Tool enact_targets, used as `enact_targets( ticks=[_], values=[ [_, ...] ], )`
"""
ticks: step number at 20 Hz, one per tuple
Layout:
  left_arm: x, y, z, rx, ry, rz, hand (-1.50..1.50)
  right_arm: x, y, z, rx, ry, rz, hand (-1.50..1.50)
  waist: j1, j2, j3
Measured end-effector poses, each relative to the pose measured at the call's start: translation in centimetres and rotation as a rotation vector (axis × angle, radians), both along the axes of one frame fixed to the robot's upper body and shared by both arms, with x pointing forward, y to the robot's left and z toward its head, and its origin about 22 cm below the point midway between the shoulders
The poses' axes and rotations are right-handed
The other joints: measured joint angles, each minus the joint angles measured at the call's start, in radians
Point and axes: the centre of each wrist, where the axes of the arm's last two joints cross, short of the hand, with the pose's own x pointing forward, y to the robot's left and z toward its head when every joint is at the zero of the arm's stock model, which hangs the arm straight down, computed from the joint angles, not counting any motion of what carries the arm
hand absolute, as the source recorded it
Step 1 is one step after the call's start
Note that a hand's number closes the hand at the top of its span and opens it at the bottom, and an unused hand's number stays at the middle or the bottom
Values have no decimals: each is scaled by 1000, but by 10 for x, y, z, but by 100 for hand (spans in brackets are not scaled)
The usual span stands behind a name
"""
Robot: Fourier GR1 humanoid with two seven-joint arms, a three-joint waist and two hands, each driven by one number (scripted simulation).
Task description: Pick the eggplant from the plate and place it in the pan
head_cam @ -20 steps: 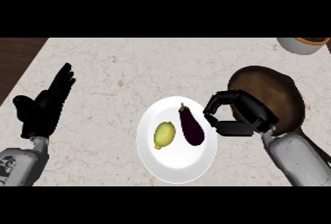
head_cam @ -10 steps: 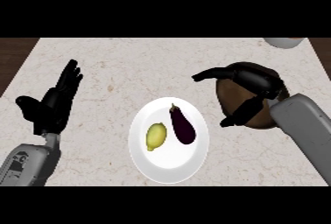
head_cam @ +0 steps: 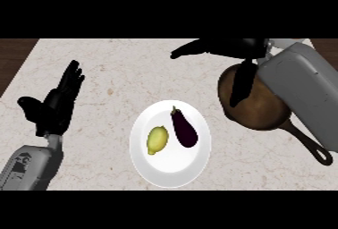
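Note:
A dark purple eggplant (head_cam: 184, 129) lies on the right half of a white plate (head_cam: 168, 172), with a yellow lemon (head_cam: 157, 140) beside it on the left. The brown pan (head_cam: 267, 109) sits right of the plate, its handle running toward the lower right. My right hand (head_cam: 228, 47) hangs open over the pan's far edge, fingers stretched to the left and thumb pointing down across the pan; it holds nothing and is well apart from the eggplant. My left hand (head_cam: 56, 103) rests open at the left, fingers up.
The pan's dark handle (head_cam: 311, 149) reaches toward the counter's right edge. My grey right forearm (head_cam: 303, 85) covers part of the pan. Dark wood shows beyond the counter's far left corner (head_cam: 14, 53).
My right hand has moved from beside the eggplant up and away to the pan's far side, and its fingers have straightened. Eggplant and lemon stay on the plate. The left hand has barely moved.

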Motion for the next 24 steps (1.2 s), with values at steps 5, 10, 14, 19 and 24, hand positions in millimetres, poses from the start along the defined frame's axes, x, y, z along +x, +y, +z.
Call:
enact_targets(
  ticks=[5,10,14,19,24],
  values=[
    [-5,2,0,-3,-4,11,0,3,54,10,-52,-50,40,-150,-9,-2,1],
    [-6,5,0,-1,-4,27,0,1,89,5,-74,-42,75,-150,-20,-4,1],
    [-7,11,-3,0,6,31,0,-7,104,-2,-93,23,123,-150,-29,-7,1],
    [-9,10,0,-5,7,33,0,-17,116,-20,-132,56,153,-150,-33,-7,1],
    [-11,11,-2,-4,8,40,0,-28,122,-33,-203,52,115,-150,-35,-8,1]
  ],
)
